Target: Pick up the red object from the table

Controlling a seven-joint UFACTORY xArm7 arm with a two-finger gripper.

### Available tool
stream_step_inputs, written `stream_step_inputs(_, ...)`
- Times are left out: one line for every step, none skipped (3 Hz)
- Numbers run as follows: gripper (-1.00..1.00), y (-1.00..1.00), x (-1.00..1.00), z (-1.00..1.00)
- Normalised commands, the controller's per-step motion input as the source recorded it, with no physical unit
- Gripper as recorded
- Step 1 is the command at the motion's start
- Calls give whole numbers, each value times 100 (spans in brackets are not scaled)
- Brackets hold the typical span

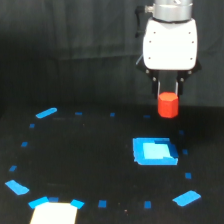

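The tool [168, 97] hangs under the white wrist housing [169, 44], its two dark fingers pinching the red object [168, 105] by its upper part, so the block sits between the fingertips with most of its body showing below them. The block appears to be off the bench [90, 150], well above the blue square piece [154, 151] that lies below it in the frame (how high it stands over the surface cannot be read from this single view).

The lift looks to be the step in hand, and by my reading the task is close to done. To do it well, keep the pinch firm and the travel straight up and slow: the block is short and held near its top, so a jerk or a sideways swing could let it slip or twist between the fingers.

Room to move is good. Above and around the tool there is only the dark curtain [65, 50]. Below, small blue tape squares [102, 203] and larger blue patches [186, 198] lie flat, and a pale shape [54, 214] sits at the near edge, well apart from the arm
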Motion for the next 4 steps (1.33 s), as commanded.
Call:
stream_step_inputs(-100, -28, 100, 31)
stream_step_inputs(-100, -7, 100, -30)
stream_step_inputs(-100, -15, 100, -35)
stream_step_inputs(-90, -31, 92, 23)
